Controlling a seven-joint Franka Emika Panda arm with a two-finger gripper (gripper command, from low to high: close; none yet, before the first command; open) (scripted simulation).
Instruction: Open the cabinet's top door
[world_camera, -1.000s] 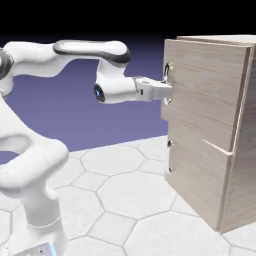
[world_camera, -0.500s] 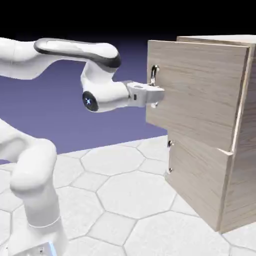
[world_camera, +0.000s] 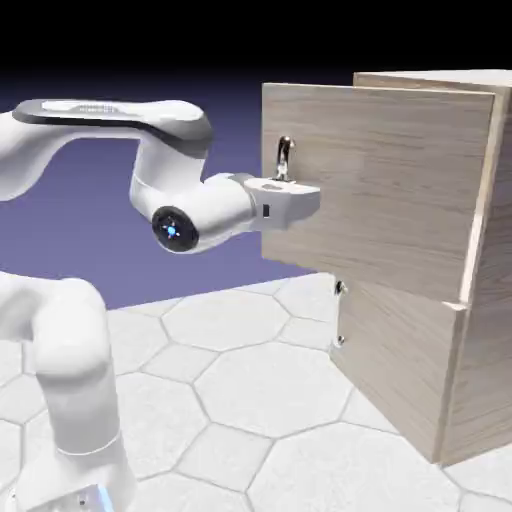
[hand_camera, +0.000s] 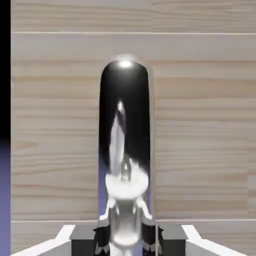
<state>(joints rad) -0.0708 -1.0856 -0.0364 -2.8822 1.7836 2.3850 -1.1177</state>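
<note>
1. Whole cabinet (world_camera: 490, 330), beyond the claw (world_camera: 300, 204): it could be dragged or rocked if the pull goes straight back instead of following the door's arc
2. Top door (world_camera: 390, 190), directly ahead of the claw: it stands partly open, and it could stall or bind if the arm (world_camera: 205, 210) runs short of reach or the wrist fails to turn with the panel
3. Handle (world_camera: 285, 160), within the claw's grasp: it could slide or twist out, since the metal is smooth and curved and a sideways pull would lever it against the fingertips; the door would then be left short of fully open
4. Where things lie, biggest first: the cabinet's body is past the claw, toward the exterior view's right; the lower panel (world_camera: 395, 370) is below the claw's level, on that same side, and looks closed
5. The top door faces the claw, its handle edge close by and its hinge edge well apart, toward the exterior view's right
6. The handle is between the claw's two fingers, its loop rising above them in the exterior view; the claw is clamped on it, one finger to each side
</note>
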